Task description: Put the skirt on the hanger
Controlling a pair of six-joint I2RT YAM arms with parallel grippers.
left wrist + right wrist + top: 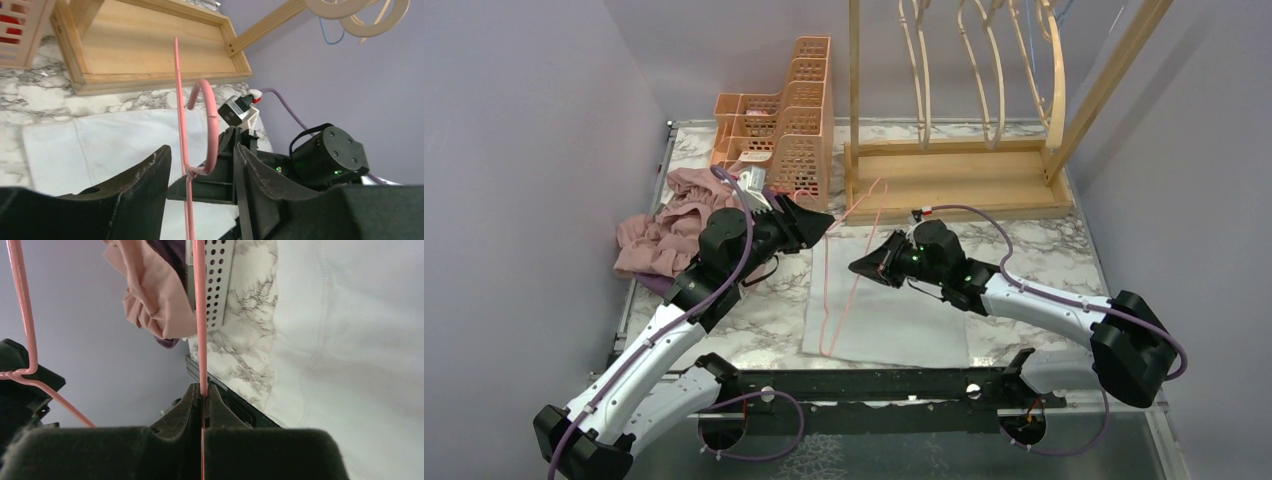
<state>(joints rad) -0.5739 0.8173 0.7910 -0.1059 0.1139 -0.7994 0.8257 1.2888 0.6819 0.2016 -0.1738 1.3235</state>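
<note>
The right gripper (202, 390) pinches the thin pink wire hanger (200, 315) tight, which its wrist view shows. The left gripper (200, 160) stands parted around the hanger's hook, holding nothing. The flat white fabric skirt (894, 320) lies beneath on the marble table (1044, 240), and the wooden rack base (954, 175) is just beyond the hook.

The raised hanger (200, 315) bars the middle; basket (799, 150) and wooden rack (954, 180) wall off the far side.
</note>
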